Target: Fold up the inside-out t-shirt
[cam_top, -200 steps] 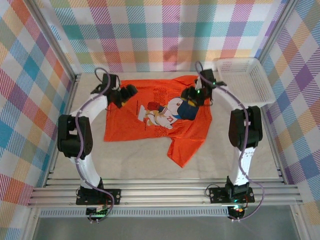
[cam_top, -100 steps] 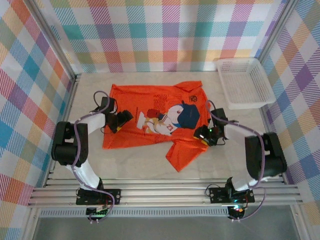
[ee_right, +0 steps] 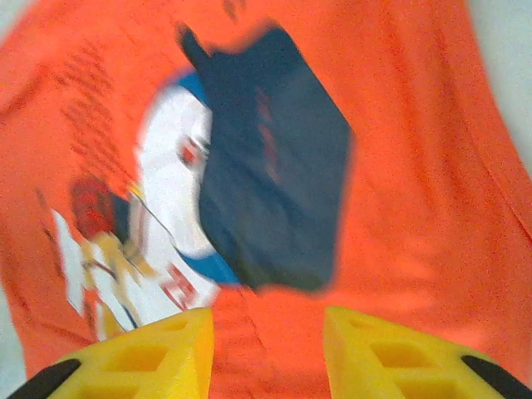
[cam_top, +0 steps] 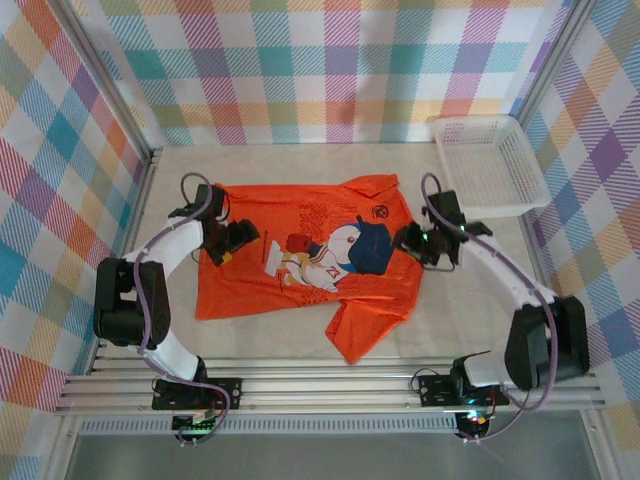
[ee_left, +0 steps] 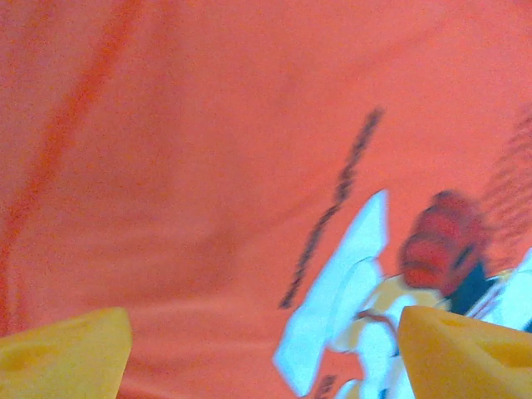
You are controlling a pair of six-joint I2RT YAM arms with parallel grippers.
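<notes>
Item: inside-out t-shirt point(cam_top: 250, 285), spread print-up on the table point(cam_top: 460, 310). Left gripper point(cam_top: 240, 238): fingers wide apart over its left side. Right gripper point(ee_right: 266, 353): narrower gap, blurred; not pinching cloth

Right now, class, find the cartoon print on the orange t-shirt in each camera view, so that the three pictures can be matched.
Top external: the cartoon print sits right of centre on the t-shirt, which lies spread on the table.
Left wrist: the print is at the lower right, cut off by the frame edge.
Right wrist: the print runs from the centre to the lower left.
Shared landmark: the print's red patch.
</notes>
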